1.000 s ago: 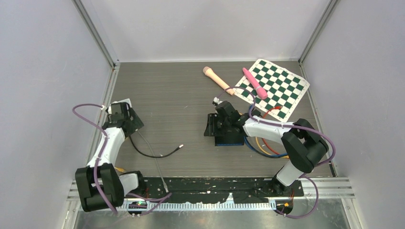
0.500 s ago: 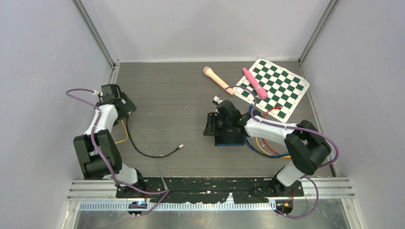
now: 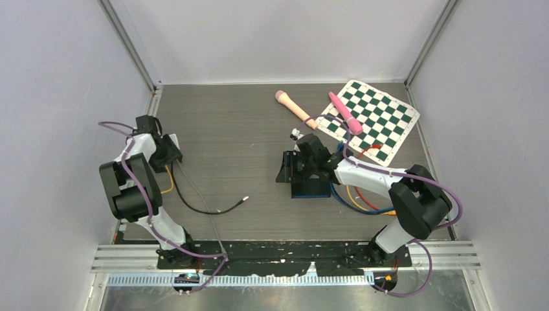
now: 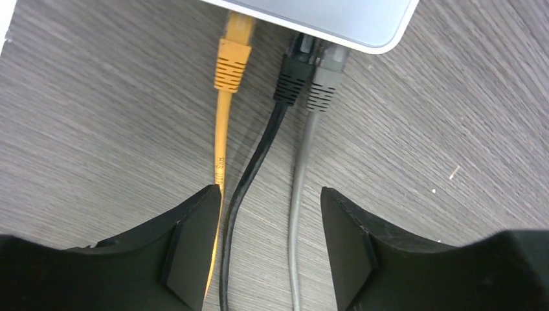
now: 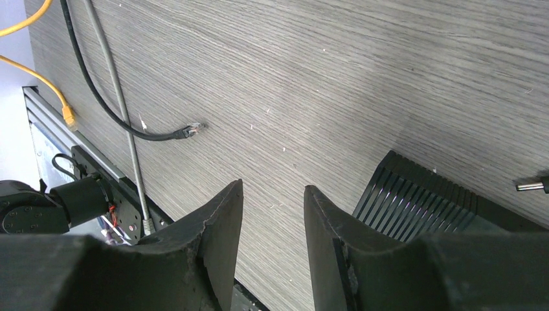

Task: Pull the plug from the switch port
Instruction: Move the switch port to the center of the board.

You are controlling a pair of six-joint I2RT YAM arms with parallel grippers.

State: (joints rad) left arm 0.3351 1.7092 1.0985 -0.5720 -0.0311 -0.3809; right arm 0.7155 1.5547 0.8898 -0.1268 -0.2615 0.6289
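The switch is mostly cut off by the top edge.

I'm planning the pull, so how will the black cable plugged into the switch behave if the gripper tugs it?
Probably floppy: the black cable curves loosely across the table, so a mid-length tug would likely just take up slack. Its ribbed plug looks stiffer, a better grip point. The thin switch seems light and might slide along.

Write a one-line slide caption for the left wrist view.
Open left pincer faces the yellow plug, black plug and grey plug seated in the white switch on the table.
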